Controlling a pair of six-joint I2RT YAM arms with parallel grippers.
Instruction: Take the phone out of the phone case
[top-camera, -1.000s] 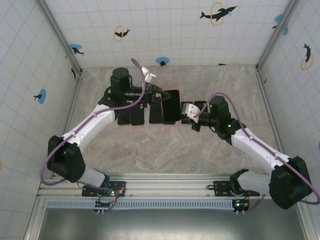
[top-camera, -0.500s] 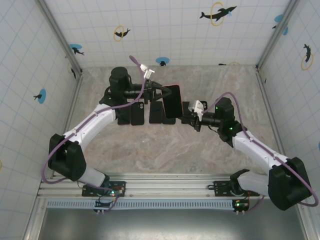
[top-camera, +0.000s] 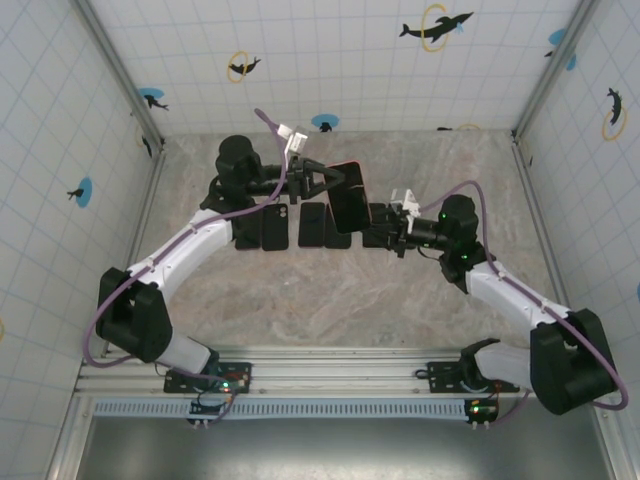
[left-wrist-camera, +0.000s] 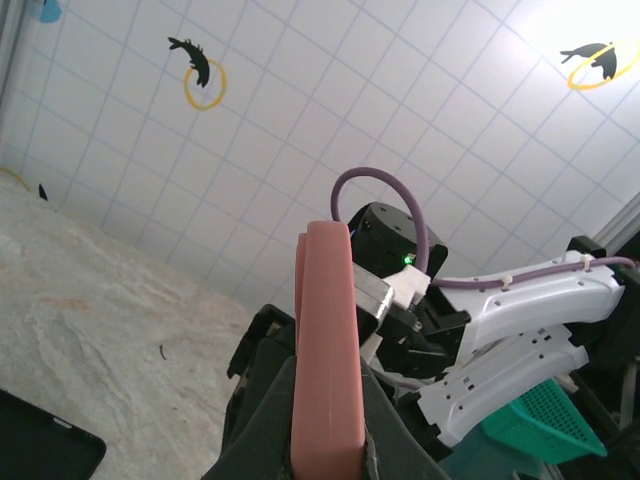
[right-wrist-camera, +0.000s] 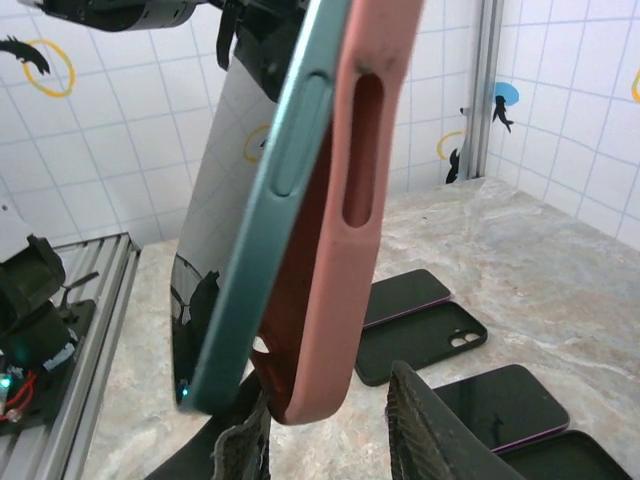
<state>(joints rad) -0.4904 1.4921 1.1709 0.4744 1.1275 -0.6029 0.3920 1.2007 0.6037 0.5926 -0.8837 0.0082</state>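
Pink case (phone peeling out) now nearer right fingers.

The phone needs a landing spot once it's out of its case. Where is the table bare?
Bare table: the wide near stretch between the row of dark phones and the base rail, plus the far right corner. Crowded: mid-table, where the left gripper holds the cased phone over that row, the right gripper beside it.

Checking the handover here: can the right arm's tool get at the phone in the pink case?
Probably yes. The left tool holds the pink case aloft, the phone juts from it along one edge, and the right tool, open, flanks the lower end.
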